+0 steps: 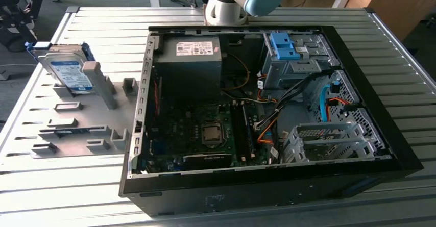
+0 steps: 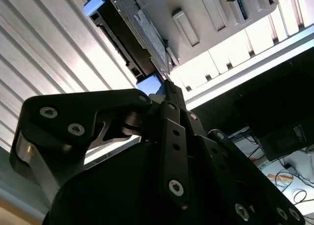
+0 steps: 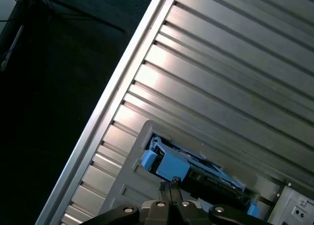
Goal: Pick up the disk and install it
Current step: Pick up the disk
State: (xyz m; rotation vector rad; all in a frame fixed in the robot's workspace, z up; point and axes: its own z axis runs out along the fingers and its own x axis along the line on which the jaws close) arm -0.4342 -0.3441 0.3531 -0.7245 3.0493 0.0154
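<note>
At the arm's tip, the gripper has its fingers pressed together with nothing between them, pointing at the disk and close to its blue-railed end; whether they touch cannot be told. Seen in the exterior view, the disk stands on edge, leaning slightly, in the grey holder on the slatted metal table, at the exterior view's left. Just beside the holder lies the open computer case, a blue bracket inside it near the arm

silver disk, blue rails, upright in grey holder
</note>
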